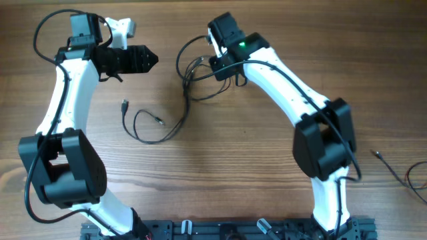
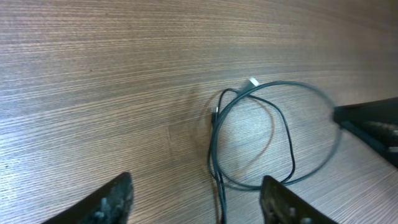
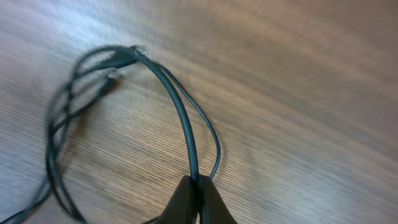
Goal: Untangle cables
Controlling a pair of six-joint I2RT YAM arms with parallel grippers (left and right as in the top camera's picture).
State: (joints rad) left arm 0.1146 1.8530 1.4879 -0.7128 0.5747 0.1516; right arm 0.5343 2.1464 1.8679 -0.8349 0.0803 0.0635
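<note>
Untangling: right fingers (image 3: 185,199) clamped on cables (image 3: 184,124).
Prob. to pull loops apart; left fingers (image 2: 112,202) apart & empty near cables, likely set to take a strand off tabletop (image 2: 93,74).

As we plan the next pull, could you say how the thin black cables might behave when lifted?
Probably floppy: the cables lie in loose loops. Likely light, being thin. The right gripper, shut on two strands, may drag the tangle along.

The surface (image 1: 233,167) was matt wood-grain, finely ribbed. The cables (image 3: 185,127) had smooth, slightly glossy black sheathing. The arm shells (image 1: 67,87) were smooth white plastic; the left pincer (image 2: 198,199) was matt black plastic, lightly textured.
</note>
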